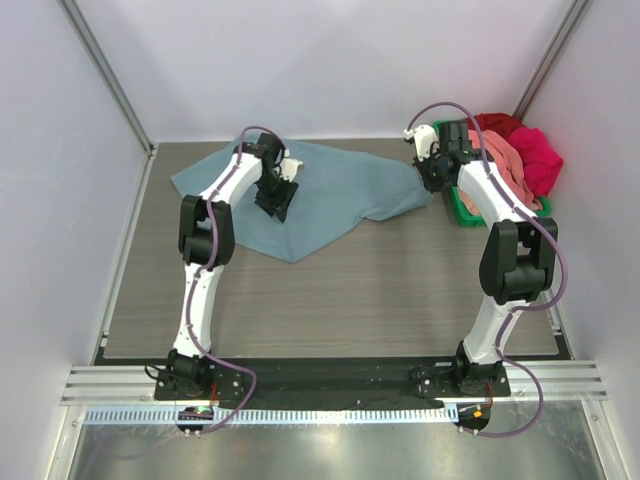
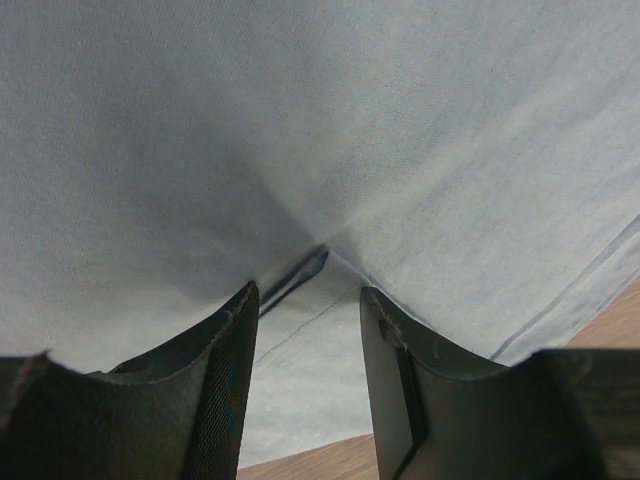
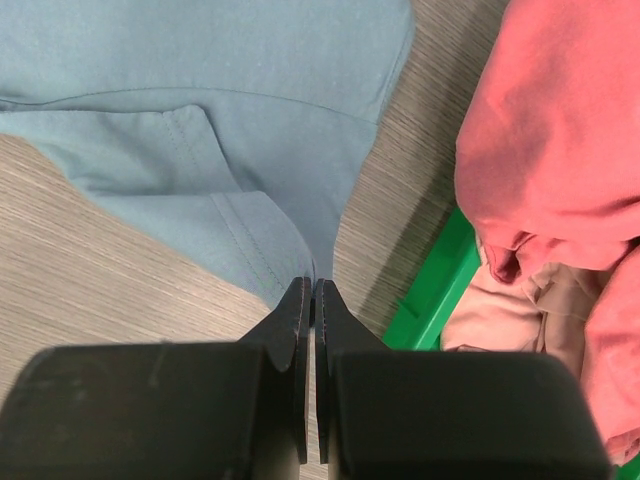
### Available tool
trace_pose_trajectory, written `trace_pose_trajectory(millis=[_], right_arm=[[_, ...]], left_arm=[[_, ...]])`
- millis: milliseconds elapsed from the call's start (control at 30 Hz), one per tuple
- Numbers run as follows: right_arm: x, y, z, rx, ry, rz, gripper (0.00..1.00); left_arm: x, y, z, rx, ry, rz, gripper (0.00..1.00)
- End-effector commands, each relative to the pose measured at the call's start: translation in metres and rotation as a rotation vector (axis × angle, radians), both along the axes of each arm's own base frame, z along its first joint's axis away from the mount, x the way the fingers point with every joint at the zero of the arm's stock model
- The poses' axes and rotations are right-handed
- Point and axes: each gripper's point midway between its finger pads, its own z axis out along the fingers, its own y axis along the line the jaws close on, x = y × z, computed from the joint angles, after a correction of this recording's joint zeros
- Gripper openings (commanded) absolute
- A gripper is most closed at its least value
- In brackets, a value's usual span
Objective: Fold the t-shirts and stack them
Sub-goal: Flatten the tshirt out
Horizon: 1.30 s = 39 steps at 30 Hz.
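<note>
Enclosing the whole place, plain white walls [image 1: 350, 60] stand on three sides of a grey-brown table with wood-grain surface [image 1: 400, 300], and a metal rail [image 1: 330, 385] runs along its near edge, where both arms are bolted. On the far half of the table a large dusty blue-grey cloth t-shirt [image 1: 340, 195] lies spread out but not flat, with one point of it reaching toward the near side. In the far right corner a green plastic bin [image 1: 462, 212] holds a heap of other tees: a salmon-pink t-shirt [image 1: 505, 160], a magenta t-shirt [image 1: 540, 160] and a red t-shirt [image 1: 497, 123]. The left gripper [image 2: 305, 300] is low over the middle of the blue-grey shirt; its jaws stand apart, with a small crease of cloth just before them. The right gripper [image 3: 312, 290], beside the bin, is closed on the right corner of the same shirt.
</note>
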Motion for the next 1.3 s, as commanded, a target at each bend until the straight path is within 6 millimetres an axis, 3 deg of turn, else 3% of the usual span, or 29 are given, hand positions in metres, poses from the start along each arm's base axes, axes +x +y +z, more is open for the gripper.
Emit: trace_pose_trajectory(millis=[0,367,667,967,1067,1100,1267], right_arm=[[0.012,0.001,0.017,-0.004,-0.057,-0.002,0.01],[0.013,0.001,0.013,-0.003,-0.051,0.000,0.01],[0.013,0.000,0.010,-0.007,-0.045,-0.001,0.01],[0.014,0.002,0.007,-0.001,-0.039,0.000,0.01],[0.015,0.002,0.007,-0.003,-0.043,-0.002,0.01],[0.015,0.002,0.007,-0.001,-0.042,-0.002,0.01],[0.019,-0.003,0.016,-0.017,-0.068,-0.025,0.01]], left_arm=[[0.015,-0.005,0.009,0.002,-0.063,0.003,0.46],[0.012,-0.024,0.007,0.006,-0.072,-0.037,0.46],[0.007,-0.020,-0.005,0.038,-0.049,-0.040,0.43],[0.007,-0.014,-0.002,0.068,-0.061,-0.042,0.22],[0.004,-0.013,-0.001,0.071,-0.054,-0.046,0.12],[0.003,-0.012,-0.001,0.073,-0.052,-0.045,0.02],[0.005,-0.004,0.022,0.086,-0.089,-0.035,0.00]])
